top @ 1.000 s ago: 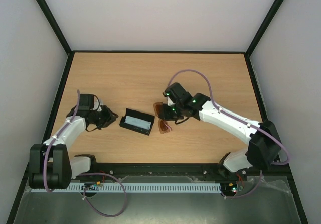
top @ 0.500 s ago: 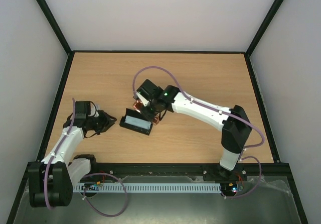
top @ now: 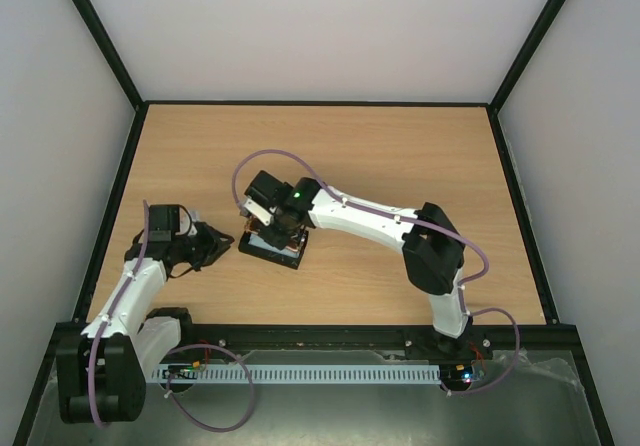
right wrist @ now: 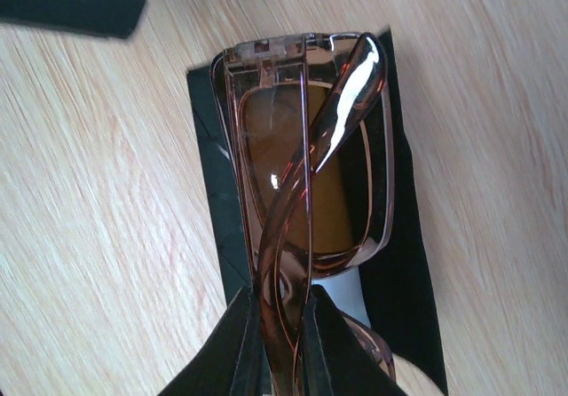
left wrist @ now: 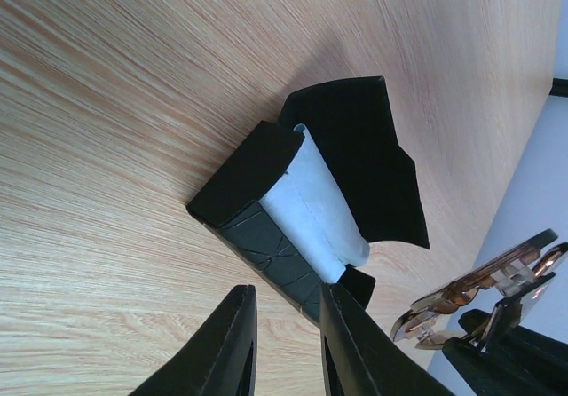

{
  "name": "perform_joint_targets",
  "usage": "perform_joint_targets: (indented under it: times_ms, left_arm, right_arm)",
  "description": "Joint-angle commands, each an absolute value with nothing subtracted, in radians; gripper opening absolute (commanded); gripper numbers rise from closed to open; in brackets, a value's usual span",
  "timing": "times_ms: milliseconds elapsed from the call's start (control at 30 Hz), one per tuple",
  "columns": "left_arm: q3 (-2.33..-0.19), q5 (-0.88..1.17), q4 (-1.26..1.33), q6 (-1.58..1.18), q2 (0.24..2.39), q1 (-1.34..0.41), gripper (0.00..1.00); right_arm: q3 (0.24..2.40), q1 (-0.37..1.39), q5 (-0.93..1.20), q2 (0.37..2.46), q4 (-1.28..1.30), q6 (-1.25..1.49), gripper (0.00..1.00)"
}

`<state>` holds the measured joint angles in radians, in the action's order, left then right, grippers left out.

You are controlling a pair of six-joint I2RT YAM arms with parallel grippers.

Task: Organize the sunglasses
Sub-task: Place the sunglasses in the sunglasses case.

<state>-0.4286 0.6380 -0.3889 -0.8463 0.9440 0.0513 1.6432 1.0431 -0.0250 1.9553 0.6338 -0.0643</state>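
Right tool (right wrist: 280, 320) grips the folded amber translucent-frame sunglasses (right wrist: 306, 183) over the open black rectangular case (top: 270, 248) with pale blue lining, left of centre towards the tabletop's (top: 400, 146) near edge. Placing step, I judge: next I lower them squarely, then release. Left tool (left wrist: 286, 347) hangs empty, slightly parted.

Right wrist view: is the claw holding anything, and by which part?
Yes: the right claw holds the amber translucent-framed sunglasses, pinching their thin folded arms together, above the black rectangular case.
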Motion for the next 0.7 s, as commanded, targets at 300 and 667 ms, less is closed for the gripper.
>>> perform_joint_targets:
  times_ms: [300,667]
  left_arm:
    - [-0.406,0.668,-0.413,-0.854,0.921,0.071,0.23]
    - [-0.399,0.679,-0.418,-0.869,0.900,0.077,0.19]
  right_arm:
    - [1.738,1.062,-0.086,2.075,0.629,-0.160,0.01]
    - [1.710,1.062,-0.111,2.098,0.602,-0.168,0.01]
